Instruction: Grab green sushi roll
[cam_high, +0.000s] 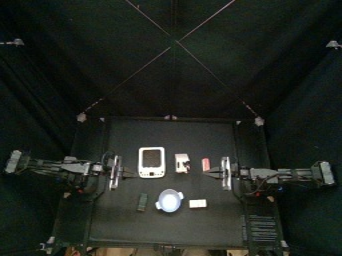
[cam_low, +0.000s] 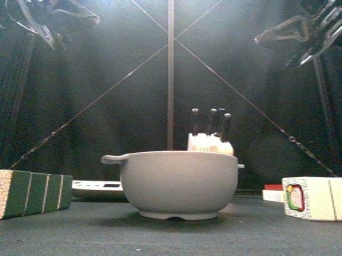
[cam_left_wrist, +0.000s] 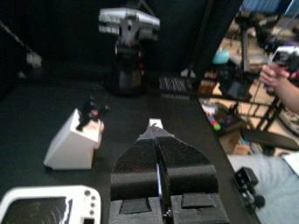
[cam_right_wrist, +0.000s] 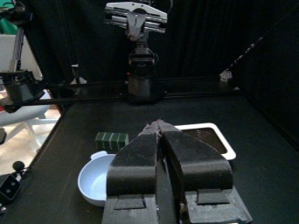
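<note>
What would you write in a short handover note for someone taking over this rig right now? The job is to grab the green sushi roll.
Left gripper: shut, empty, held above the table.
Right gripper: shut, empty, also raised.
Green sushi roll: lying on the table beside the blue bowl, on the left arm's side, untouched.
Done: nothing yet.
Left: open one gripper (the left looks nearer), lower it over the roll, close and lift.

Blue bowl between white tray and cream block.
</note>
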